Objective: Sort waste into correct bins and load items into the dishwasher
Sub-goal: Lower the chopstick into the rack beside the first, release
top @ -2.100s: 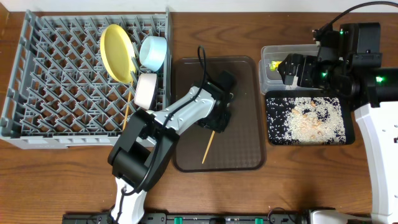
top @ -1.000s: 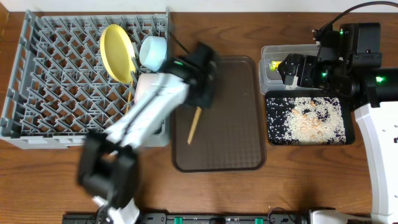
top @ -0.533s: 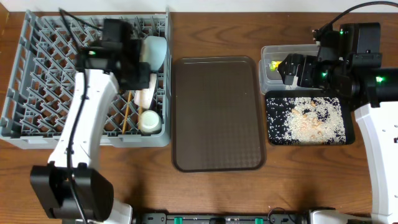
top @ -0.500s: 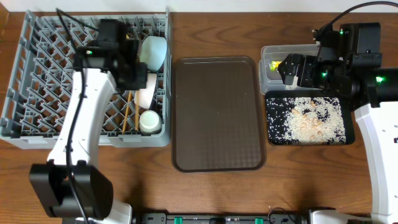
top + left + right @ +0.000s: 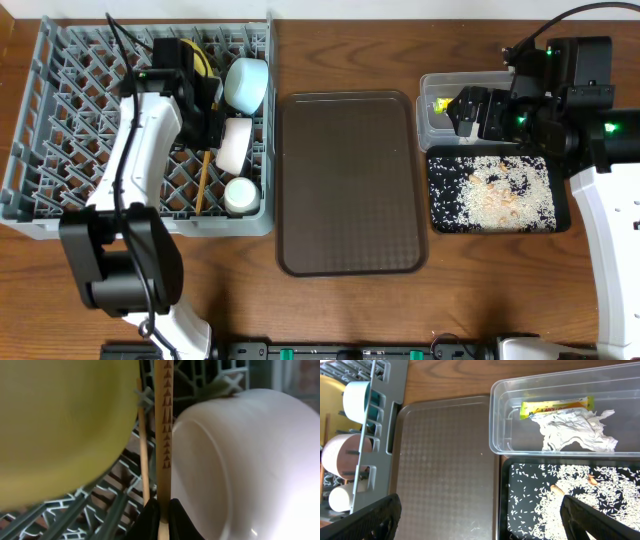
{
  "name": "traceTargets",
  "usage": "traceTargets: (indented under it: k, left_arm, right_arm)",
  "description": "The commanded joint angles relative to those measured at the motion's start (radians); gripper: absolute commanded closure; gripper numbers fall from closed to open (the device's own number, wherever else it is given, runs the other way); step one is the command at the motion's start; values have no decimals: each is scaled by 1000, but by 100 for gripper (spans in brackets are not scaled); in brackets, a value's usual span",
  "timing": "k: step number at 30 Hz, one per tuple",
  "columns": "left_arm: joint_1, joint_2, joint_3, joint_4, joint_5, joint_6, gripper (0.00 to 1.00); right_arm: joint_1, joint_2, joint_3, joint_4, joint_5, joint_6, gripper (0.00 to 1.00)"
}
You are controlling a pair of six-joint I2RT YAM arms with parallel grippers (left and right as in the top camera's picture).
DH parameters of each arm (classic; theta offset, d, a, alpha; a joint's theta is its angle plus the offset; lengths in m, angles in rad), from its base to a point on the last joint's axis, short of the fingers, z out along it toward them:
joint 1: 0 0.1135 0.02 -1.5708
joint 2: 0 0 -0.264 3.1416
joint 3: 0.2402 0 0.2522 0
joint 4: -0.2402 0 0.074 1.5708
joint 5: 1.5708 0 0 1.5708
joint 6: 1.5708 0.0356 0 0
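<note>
My left claw [image 5: 162, 512] is pressed together on one wooden chopstick [image 5: 164, 435]. It hangs over the grey dish rack [image 5: 60, 130], at the table's nine o'clock side. From the stick, the yellow plate [image 5: 60, 425] is at nine o'clock. The other chopstick [image 5: 144, 460] is just beside it, and the white bowl [image 5: 240, 460] is at three o'clock.

I think the stick is light, stiff and smooth. It could slip or twist, so a pinch nearer its middle would hold it steadier. It has a row of little burnt triangles on it, but no letters.

At the table's two o'clock, my right claw [image 5: 480, 505] is spread wide above the clear tub [image 5: 500, 415]. The snack wrapper [image 5: 555, 407] and the crumpled paper [image 5: 575, 430] lie inside. The wrapper's print is too small to read.
</note>
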State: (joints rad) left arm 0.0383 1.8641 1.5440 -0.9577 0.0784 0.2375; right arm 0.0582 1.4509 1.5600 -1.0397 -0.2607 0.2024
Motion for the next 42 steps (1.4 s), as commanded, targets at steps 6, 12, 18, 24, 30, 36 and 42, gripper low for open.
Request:
traceTargets:
  k: [6, 12, 18, 24, 30, 36, 42]
  left_arm:
    - [8, 8, -11, 14, -54, 12, 92]
    - [9, 8, -11, 20, -92, 2, 92]
    - [12, 8, -11, 32, -95, -14, 92]
    - [12, 8, -11, 32, -95, -33, 64]
    - [12, 8, -11, 33, -95, -51, 56]
    - [5, -52, 10, -6, -90, -106, 57]
    - [-18, -267, 13, -104, -87, -159, 56]
  right_arm:
    - [-11, 2, 2, -2, 2, 10, 1]
    - [-11, 2, 2, -2, 2, 10, 1]
    - [-11, 2, 2, -2, 2, 10, 1]
    - [-11, 2, 2, -2, 2, 10, 1]
    - [-11, 2, 2, -1, 2, 10, 1]
    - [-11, 2, 2, -2, 2, 10, 1]
    - [-11, 2, 2, -2, 2, 10, 1]
